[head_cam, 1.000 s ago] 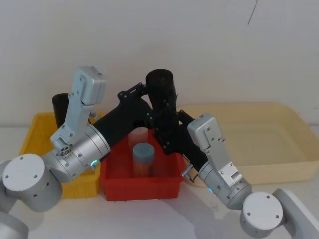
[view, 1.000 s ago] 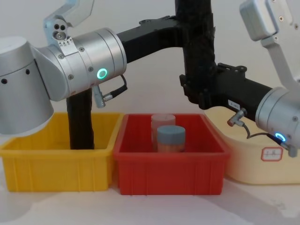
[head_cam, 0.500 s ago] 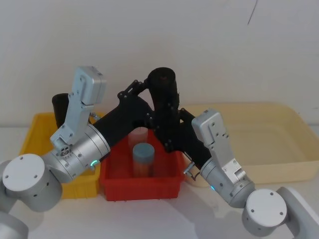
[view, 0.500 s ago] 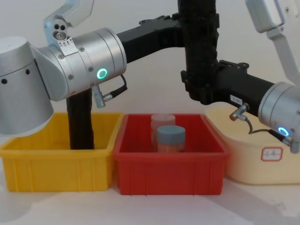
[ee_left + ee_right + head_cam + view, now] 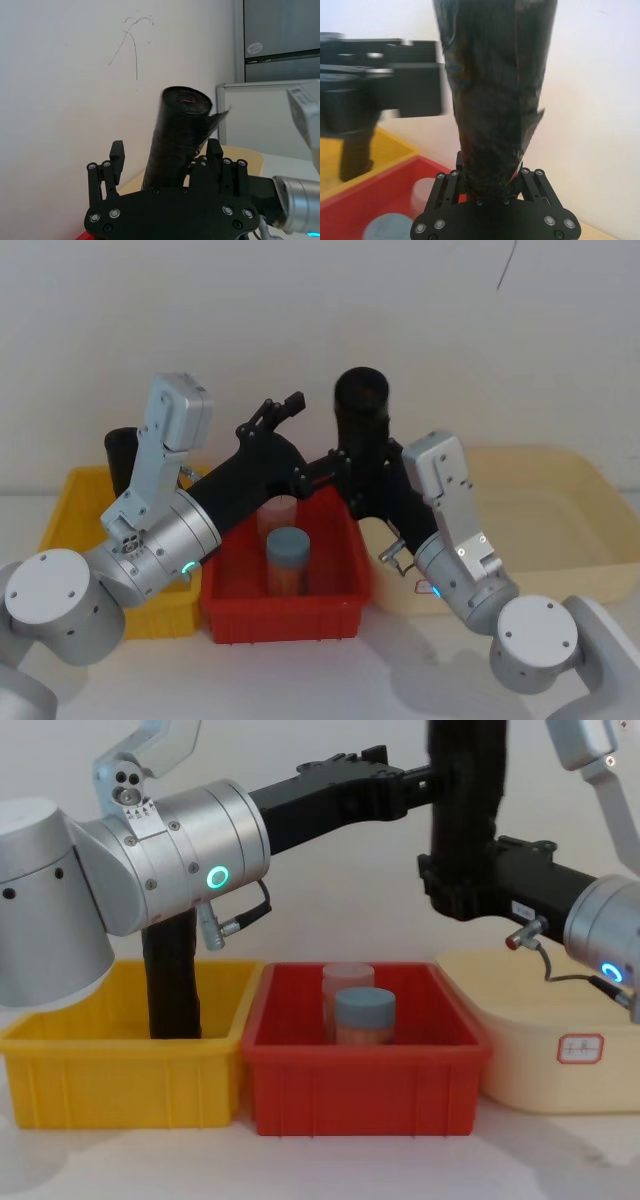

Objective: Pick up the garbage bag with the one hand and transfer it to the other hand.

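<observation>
The garbage bag (image 5: 362, 425), a tall black roll, stands upright in the air above the red bin's right edge. My right gripper (image 5: 366, 488), the other hand with the blue light and white label, is shut on its lower part (image 5: 492, 100). In the chest view the garbage bag (image 5: 468, 800) rises out of the right gripper (image 5: 462, 892). My left gripper (image 5: 315, 435), the one hand with the green light, is open just left of the roll, its fingers (image 5: 116, 151) spread wide with the bag (image 5: 177, 132) beyond them. The left gripper (image 5: 400, 782) holds nothing.
A second black roll (image 5: 120, 455) stands in the yellow bin (image 5: 110, 1070) at the left. The red bin (image 5: 360, 1075) in the middle holds two jars, one with a grey-blue lid (image 5: 364, 1010). A cream tub (image 5: 560, 540) lies at the right.
My left gripper has opened and let go of the roll. My right gripper, still shut on it, has carried it to the right, clear of the left fingers.
</observation>
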### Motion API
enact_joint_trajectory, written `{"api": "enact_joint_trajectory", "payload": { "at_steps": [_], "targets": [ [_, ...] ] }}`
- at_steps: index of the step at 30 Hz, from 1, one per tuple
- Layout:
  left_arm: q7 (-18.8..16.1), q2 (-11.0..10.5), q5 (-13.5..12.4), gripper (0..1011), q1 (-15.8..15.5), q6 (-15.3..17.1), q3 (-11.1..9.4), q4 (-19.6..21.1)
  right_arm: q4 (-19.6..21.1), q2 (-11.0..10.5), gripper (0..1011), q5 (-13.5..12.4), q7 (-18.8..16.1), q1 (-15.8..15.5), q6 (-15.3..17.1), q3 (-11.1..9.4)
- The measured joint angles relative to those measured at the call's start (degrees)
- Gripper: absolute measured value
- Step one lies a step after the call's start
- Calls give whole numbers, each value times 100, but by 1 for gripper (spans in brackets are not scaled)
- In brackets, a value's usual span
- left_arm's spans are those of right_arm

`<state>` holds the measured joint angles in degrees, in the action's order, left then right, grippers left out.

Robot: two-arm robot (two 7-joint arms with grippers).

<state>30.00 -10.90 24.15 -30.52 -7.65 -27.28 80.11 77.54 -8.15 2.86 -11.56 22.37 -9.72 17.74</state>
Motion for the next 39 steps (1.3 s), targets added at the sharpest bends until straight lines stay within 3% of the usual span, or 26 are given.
{"api": "enact_joint_trajectory", "payload": {
  "at_steps": [19,30,39],
  "targets": [
    [0,0,0,1000,0,0,0,0,-639,170,494,201,735,544,534,-523],
    [-1,0,0,1000,0,0,0,0,-1094,192,494,593,1342,880,864,-680],
    [0,0,0,1000,0,0,0,0,-1408,42,494,944,1682,1036,1037,-758]
  ]
}}
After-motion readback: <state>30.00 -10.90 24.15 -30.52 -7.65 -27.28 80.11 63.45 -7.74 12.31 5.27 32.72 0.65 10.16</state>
